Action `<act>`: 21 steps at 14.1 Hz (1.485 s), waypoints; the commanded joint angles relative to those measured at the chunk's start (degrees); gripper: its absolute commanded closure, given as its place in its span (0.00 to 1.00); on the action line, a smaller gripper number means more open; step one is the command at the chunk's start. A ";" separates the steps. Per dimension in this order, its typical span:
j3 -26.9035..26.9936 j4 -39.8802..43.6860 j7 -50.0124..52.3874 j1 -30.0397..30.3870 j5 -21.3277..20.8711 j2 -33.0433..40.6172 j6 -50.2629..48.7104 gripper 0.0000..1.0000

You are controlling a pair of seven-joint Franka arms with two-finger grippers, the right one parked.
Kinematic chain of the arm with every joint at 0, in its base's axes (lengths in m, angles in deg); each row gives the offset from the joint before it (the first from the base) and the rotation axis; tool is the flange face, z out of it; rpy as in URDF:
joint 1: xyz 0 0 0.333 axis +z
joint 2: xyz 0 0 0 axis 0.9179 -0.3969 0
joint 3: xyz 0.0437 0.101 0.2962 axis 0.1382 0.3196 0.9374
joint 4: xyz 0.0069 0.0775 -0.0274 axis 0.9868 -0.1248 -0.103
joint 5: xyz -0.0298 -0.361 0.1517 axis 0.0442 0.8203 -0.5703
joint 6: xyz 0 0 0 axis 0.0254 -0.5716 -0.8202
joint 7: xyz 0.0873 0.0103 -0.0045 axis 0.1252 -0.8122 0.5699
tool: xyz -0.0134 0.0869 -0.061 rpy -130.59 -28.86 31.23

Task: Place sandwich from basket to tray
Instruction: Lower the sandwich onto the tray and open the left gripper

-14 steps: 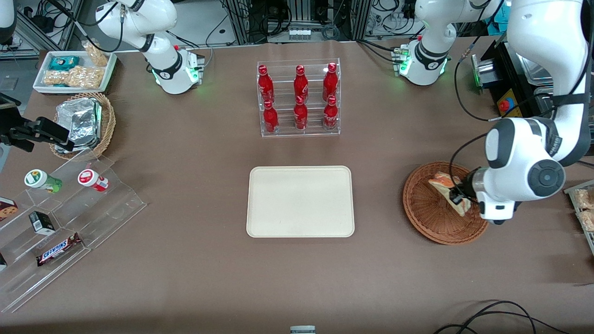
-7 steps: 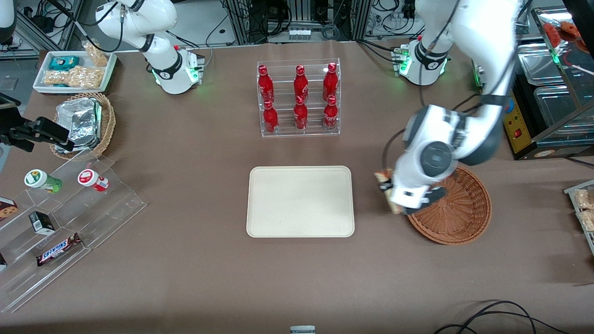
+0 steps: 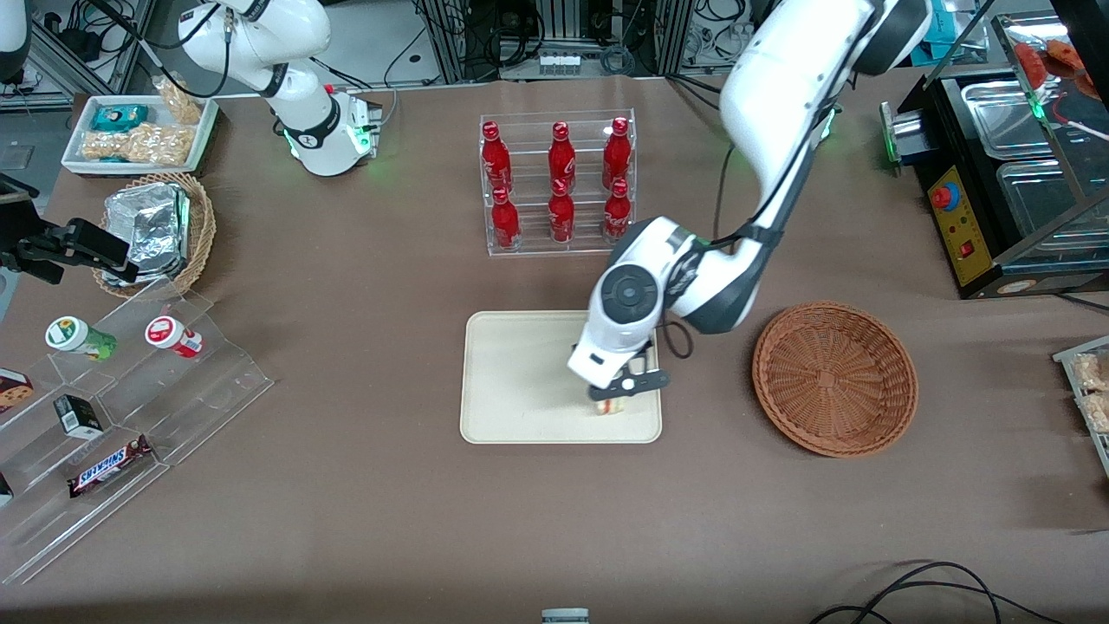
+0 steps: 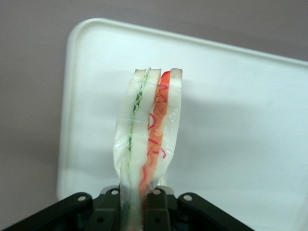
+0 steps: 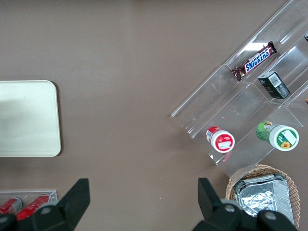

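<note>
My gripper (image 3: 617, 400) is clamped on the sandwich (image 4: 148, 144), both fingers (image 4: 110, 211) pinching 1 end of the clear-wrapped wedge so it stands on edge with its red and green layers showing. I hold it over the tray (image 3: 520, 381), close to the corner that lies nearest the front camera on the basket's side. The basket (image 3: 833, 378) sits empty toward my end of the table, so I judge the carry done. What is left: lowering the sandwich to the tray's floor and letting go. Whether it touches the tray yet, I cannot tell.
</note>
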 commanded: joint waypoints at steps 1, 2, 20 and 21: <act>0.85 7.76 2.93 -3.17 0.48 -5.63 -0.07 0.99; 0.85 8.46 2.94 -3.79 0.48 -6.51 0.54 0.99; 5.94 -1.71 -3.47 -1.96 -0.58 17.37 -22.19 0.00; 6.30 -3.12 -3.91 -0.21 -0.58 19.13 -24.13 0.00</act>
